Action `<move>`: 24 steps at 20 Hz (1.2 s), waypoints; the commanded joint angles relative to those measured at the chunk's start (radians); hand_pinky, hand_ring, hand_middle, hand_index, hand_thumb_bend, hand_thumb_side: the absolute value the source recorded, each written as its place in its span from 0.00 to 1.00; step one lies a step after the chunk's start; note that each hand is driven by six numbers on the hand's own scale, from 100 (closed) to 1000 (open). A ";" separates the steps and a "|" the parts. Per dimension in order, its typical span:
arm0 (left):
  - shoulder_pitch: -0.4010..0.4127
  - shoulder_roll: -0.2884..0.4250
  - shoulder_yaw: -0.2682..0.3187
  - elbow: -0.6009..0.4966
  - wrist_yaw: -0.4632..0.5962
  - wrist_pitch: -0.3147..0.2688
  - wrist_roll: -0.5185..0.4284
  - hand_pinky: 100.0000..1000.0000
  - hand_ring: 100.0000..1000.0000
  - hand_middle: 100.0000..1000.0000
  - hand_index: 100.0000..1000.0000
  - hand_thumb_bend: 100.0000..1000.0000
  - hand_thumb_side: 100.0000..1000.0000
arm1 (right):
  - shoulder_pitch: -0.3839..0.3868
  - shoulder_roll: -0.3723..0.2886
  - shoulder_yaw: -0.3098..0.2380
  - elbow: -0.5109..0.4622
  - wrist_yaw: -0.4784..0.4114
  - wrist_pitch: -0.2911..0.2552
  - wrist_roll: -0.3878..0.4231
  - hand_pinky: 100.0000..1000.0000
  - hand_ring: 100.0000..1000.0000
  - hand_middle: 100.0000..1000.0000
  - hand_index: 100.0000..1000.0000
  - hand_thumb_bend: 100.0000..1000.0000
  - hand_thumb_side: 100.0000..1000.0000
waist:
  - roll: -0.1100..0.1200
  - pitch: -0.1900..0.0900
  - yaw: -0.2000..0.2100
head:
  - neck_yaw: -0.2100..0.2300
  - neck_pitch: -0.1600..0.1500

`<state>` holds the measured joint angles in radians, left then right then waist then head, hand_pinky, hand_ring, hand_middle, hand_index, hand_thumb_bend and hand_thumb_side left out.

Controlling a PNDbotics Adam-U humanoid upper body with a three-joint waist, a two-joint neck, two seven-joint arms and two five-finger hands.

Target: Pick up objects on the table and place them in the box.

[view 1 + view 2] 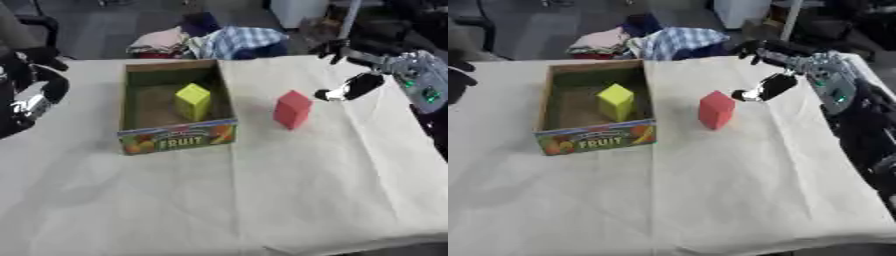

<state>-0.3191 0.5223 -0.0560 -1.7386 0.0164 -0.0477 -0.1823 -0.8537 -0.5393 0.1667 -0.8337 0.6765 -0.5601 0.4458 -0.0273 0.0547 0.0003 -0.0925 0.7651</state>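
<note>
Red block (292,109) standing upright on the cloth-covered table (262,200), just to the left of the right hand (778,84) and a little nearer the camera, apart from it, not touching. Right hand hovering with fingers spread and slightly bent, thumb pointing down toward the block, holding nothing. Judging from the crisp edges and flat faces: probably a light, stiff foam or wooden block, not fragile, unlikely to squash, possibly a bit slick on the smooth faces. Taking hold best across two opposite upright faces near the top, thumb on one side and fingers on the other, keeping it from tipping.

Further left of the hand, beyond the block: a cardboard fruit box (178,138) with a yellow block (192,101) already sitting inside. Carrying the red one there calling for a lift over the near wall.

Left eye view showing the left hand (31,102) at the left edge, well apart from the block, fingers too unclear to judge. Right eye view catching only a dark scrap of it, but giving more of the right forearm and the gap between thumb and block.
</note>
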 commanded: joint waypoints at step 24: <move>0.025 -0.027 0.023 -0.037 0.009 0.017 0.003 0.79 0.59 0.61 0.82 0.39 0.58 | -0.089 0.142 -0.116 0.255 0.392 0.004 -0.141 0.73 0.83 0.83 0.92 0.35 0.28 | 0.003 -0.007 0.041 | -0.025 0.005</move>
<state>-0.2860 0.4828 -0.0390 -1.7655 0.0232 -0.0298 -0.1780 -0.9192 -0.3816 0.0585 -0.5738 1.0557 -0.5567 0.3145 -0.0266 0.0571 0.0407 -0.1162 0.7651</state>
